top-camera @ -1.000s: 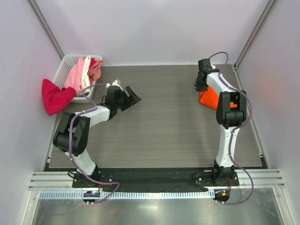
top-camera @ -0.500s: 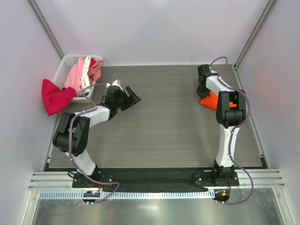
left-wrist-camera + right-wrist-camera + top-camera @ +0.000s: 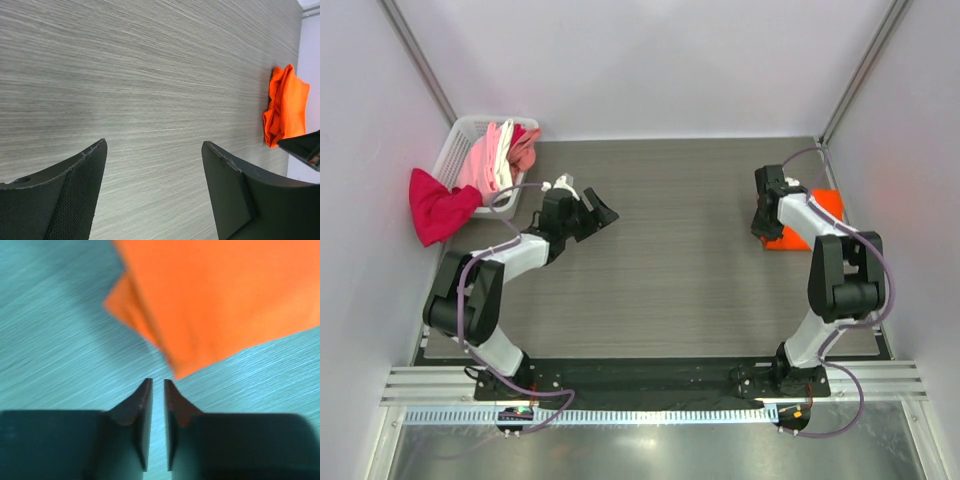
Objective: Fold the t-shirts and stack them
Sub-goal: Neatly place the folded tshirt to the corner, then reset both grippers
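Right gripper point(image 3: 158, 382) is barely parted and empty, its tips just short of the near corner of the orange t-shirt point(image 3: 225, 300), which lies straight ahead by the right edge of the table point(image 3: 670, 260). Left gripper point(image 3: 155, 142), wide open and empty, is well apart from it. Only one shirt is orange; one magenta-red shirt point(image 3: 435, 207) drapes over the basket point(image 3: 460, 130), with three pale shirts point(image 3: 498, 155) inside.

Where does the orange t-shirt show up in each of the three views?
Top external: the orange t-shirt lies at the table's right side.
Left wrist: it sits at the right edge, in the upper half.
Right wrist: it fills the top of the picture.
Shared landmark: the grey grained table under it.
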Robot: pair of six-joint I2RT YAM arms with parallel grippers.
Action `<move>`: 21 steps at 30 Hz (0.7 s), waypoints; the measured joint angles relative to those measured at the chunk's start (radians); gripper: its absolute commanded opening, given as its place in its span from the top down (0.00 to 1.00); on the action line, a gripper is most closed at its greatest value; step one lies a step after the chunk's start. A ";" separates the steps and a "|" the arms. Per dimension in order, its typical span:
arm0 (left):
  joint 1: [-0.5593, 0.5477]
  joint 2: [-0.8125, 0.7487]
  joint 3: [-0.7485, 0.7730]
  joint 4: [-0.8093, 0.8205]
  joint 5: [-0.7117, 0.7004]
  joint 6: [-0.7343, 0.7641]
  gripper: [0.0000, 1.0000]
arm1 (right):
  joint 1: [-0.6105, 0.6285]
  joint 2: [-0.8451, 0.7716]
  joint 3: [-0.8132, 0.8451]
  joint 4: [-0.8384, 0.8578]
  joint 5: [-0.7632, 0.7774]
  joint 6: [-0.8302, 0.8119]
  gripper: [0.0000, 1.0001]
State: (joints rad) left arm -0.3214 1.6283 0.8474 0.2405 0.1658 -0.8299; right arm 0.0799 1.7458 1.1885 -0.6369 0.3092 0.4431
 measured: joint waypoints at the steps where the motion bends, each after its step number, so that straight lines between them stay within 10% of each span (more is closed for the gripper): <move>1: 0.000 -0.009 -0.009 0.004 0.000 0.000 0.22 | 0.009 -0.034 -0.010 0.014 -0.014 -0.004 0.56; 6: -0.001 -0.091 -0.077 0.034 0.016 0.008 0.20 | 0.159 -0.265 -0.135 0.158 -0.064 -0.049 0.49; 13: -0.049 -0.344 -0.213 -0.008 -0.014 0.072 0.10 | 0.275 -0.557 -0.397 0.357 -0.089 -0.047 0.05; 21: -0.088 -0.735 -0.329 -0.137 -0.241 0.166 0.00 | 0.269 -0.730 -0.621 0.517 -0.078 -0.028 0.00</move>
State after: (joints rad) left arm -0.4091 0.8936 0.5182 0.1036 -0.0753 -0.6640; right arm 0.3489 1.0161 0.5678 -0.1204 0.2314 0.4152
